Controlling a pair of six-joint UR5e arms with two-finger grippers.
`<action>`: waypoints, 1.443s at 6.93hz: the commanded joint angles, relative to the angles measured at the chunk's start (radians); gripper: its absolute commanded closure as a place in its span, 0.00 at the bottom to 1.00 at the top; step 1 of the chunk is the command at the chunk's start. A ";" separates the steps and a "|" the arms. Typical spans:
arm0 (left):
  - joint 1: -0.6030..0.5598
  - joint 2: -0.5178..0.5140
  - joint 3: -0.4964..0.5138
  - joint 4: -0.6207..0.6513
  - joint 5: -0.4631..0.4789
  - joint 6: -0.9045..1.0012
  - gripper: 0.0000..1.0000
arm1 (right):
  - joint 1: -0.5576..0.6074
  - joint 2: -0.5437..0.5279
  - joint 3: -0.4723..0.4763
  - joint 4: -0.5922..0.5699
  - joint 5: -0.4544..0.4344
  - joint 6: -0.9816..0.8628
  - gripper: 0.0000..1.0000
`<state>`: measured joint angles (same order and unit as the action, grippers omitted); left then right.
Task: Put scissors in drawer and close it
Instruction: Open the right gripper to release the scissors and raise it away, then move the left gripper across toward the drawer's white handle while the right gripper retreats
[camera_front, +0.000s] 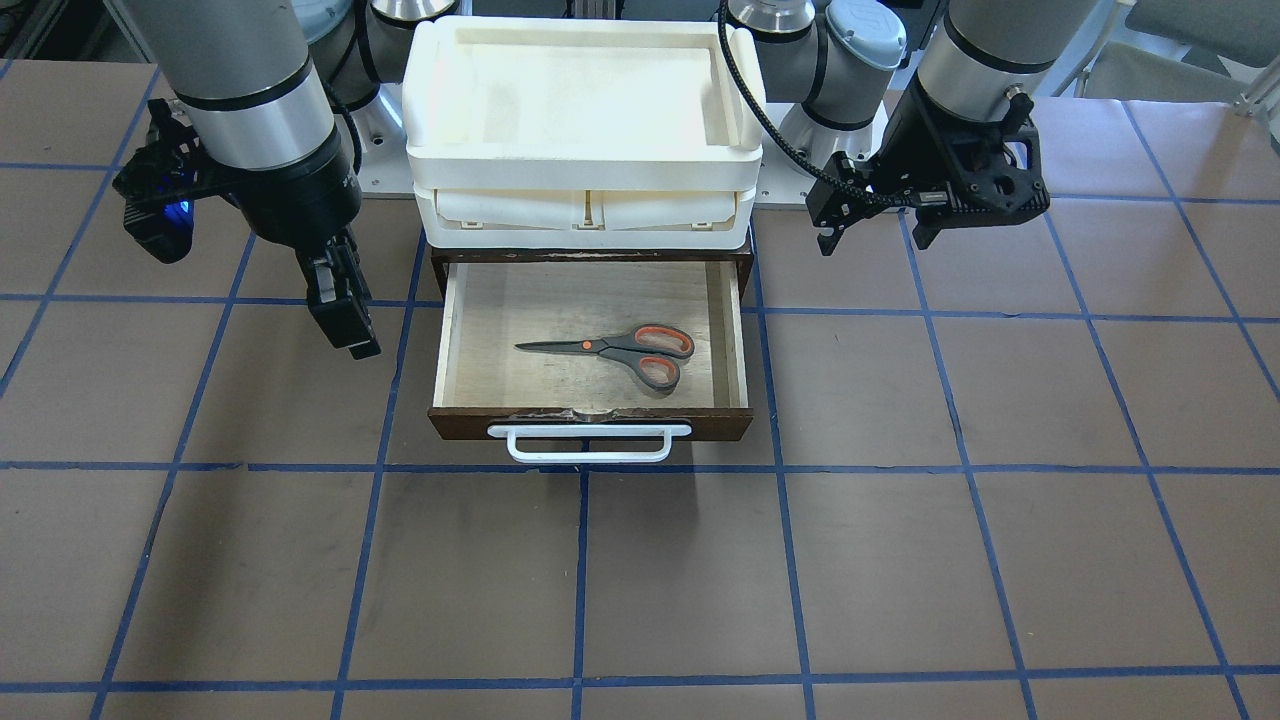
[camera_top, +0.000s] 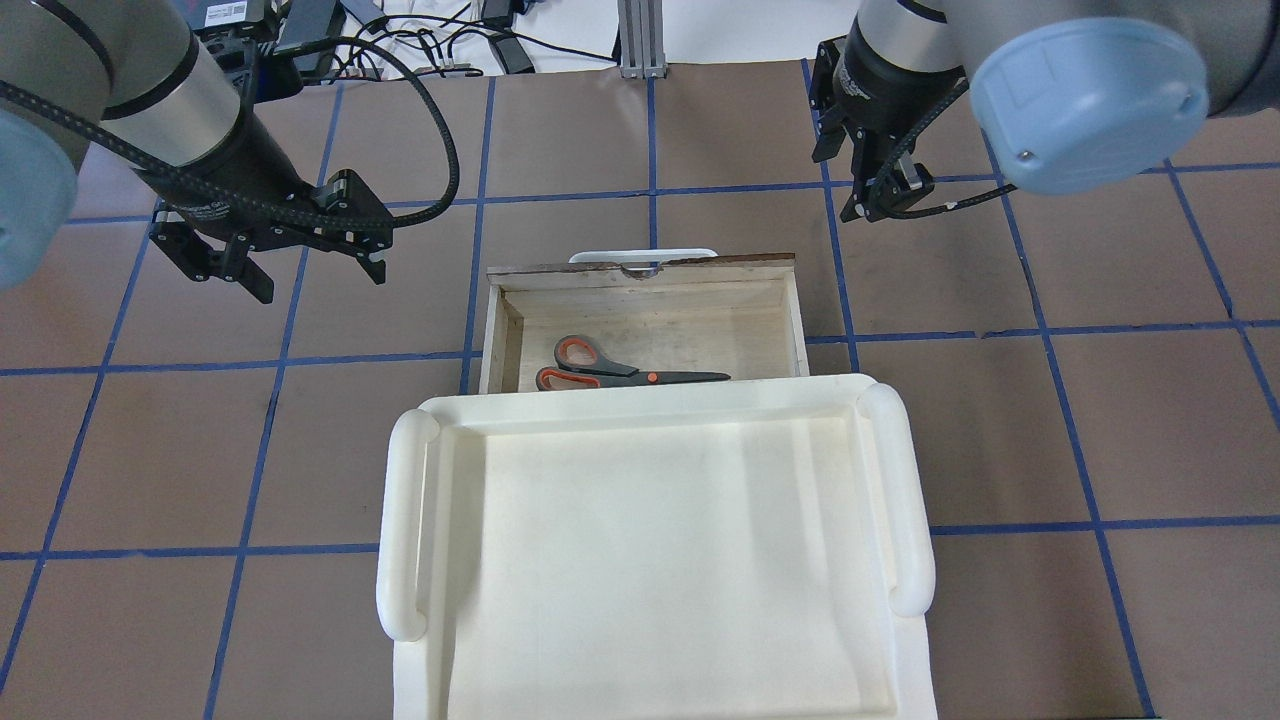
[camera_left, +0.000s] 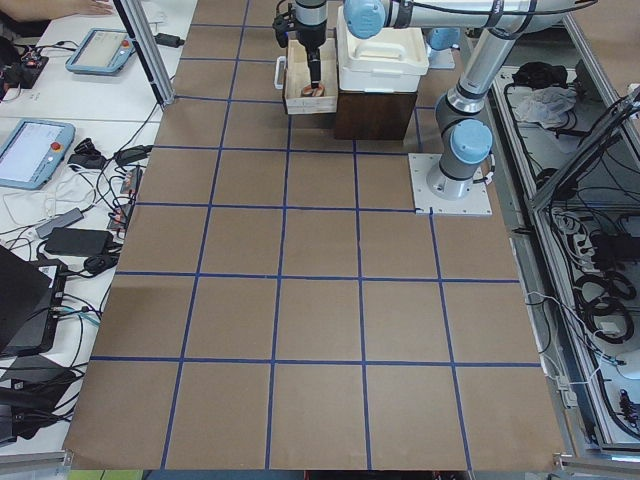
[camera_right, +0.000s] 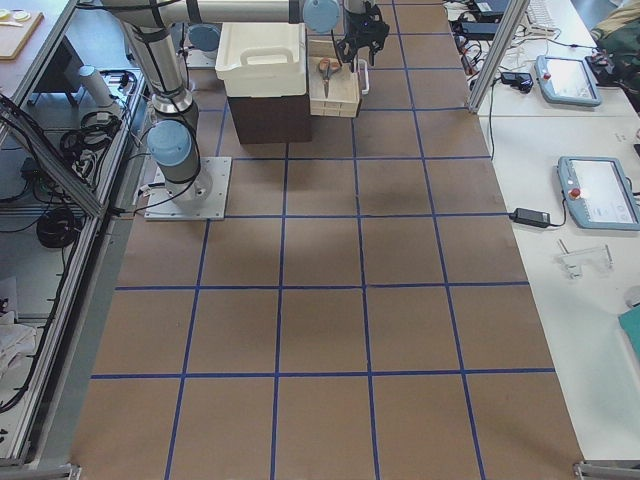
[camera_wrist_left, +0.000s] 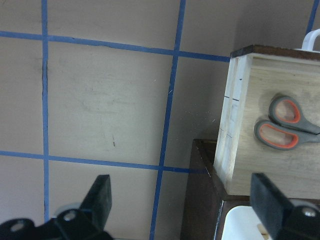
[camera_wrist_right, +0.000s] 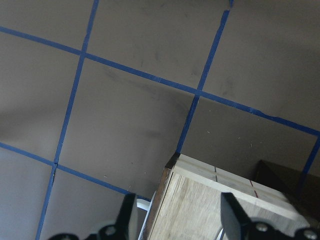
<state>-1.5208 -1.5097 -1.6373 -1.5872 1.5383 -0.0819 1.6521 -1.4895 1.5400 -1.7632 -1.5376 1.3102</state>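
The scissors (camera_front: 620, 350), dark blades with grey and orange-red handles, lie flat inside the open drawer (camera_front: 590, 420); they also show in the overhead view (camera_top: 600, 372) and the left wrist view (camera_wrist_left: 285, 125). The drawer (camera_top: 650, 275) is pulled out, its white bar handle (camera_front: 588, 445) at the front. My left gripper (camera_front: 873, 240) (camera_top: 320, 283) is open and empty, hovering over the table beside the drawer. My right gripper (camera_front: 350, 335) (camera_top: 875, 205) is open and empty by the drawer's other side, near its front corner (camera_wrist_right: 200, 175).
A cream-white plastic tray (camera_front: 580, 150) (camera_top: 650, 560) sits on top of the dark brown cabinet (camera_wrist_left: 200, 200) that houses the drawer. The brown table surface (camera_front: 640, 580) carries a grid of blue tape.
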 joint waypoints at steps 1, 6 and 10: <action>-0.002 -0.001 0.001 0.004 0.009 0.002 0.00 | -0.028 -0.008 0.002 0.005 -0.012 -0.142 0.30; -0.007 -0.092 0.011 0.150 -0.054 -0.004 0.00 | -0.152 -0.082 0.005 0.022 -0.004 -0.631 0.14; -0.071 -0.295 0.198 0.190 -0.031 0.048 0.00 | -0.147 -0.094 0.009 0.103 0.007 -0.890 0.00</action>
<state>-1.5588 -1.7391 -1.5078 -1.3988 1.4867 -0.0643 1.5041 -1.5861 1.5490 -1.6705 -1.5320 0.5311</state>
